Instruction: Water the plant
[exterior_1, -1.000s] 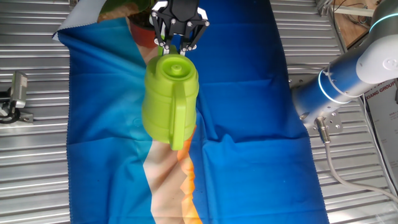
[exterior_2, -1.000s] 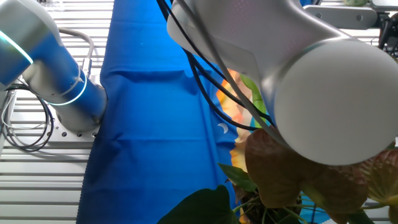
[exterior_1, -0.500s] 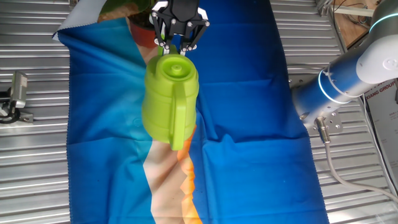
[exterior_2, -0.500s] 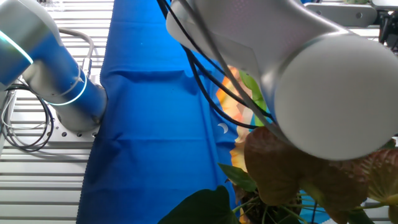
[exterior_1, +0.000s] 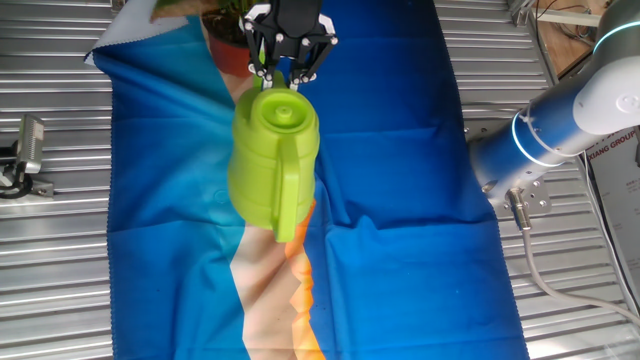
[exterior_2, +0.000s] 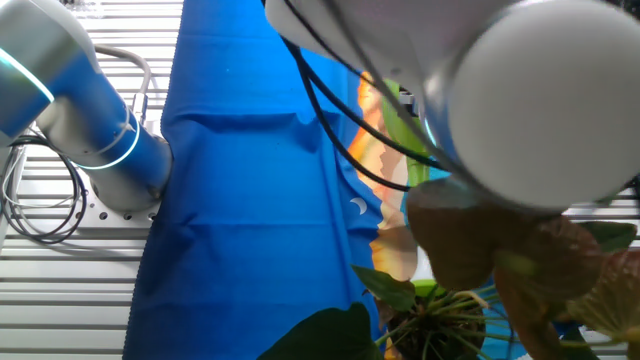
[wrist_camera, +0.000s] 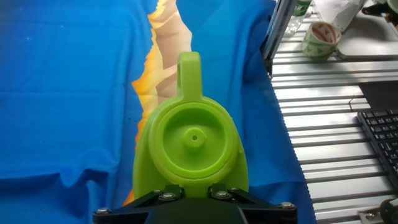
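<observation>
A slatted metal table (exterior_1: 60, 250) is covered by a blue cloth (exterior_1: 400, 120) with a jagged orange and cream band running toward six o'clock; on the cloth, near the middle of one fixed view, a lime-green watering can (exterior_1: 274, 160) is seen from above, its handle pointing to six o'clock and its round cap at twelve. The can appears to be held up off the cloth rather than standing on it, though the pictures do not settle this. The plant (exterior_1: 215, 18), a potted leafy clump, is found at eleven o'clock from the can, at the top edge of that view and just beside the gripper; in the other fixed view its green and reddish-brown leaves (exterior_2: 440, 300) are seen at five o'clock, partly blurred behind the arm.

The gripper (exterior_1: 285, 72) is set at the twelve o'clock end of the can, its dark fingers closed on the can's spout end; in the hand view the can (wrist_camera: 189, 149) fills the centre and is clamped at six o'clock under the black finger mount. The arm's blue and white base (exterior_1: 545, 130) stands at three o'clock, off the cloth; a large white joint (exterior_2: 540, 100) hides much of the other fixed view.

The step in hand is judged to be the tilt over the plant; it would be done well if the spout were brought directly above the pot before any tipping, the tilt were made slowly, and the grip were kept firm so that the can does not swing into the leaves.
</observation>
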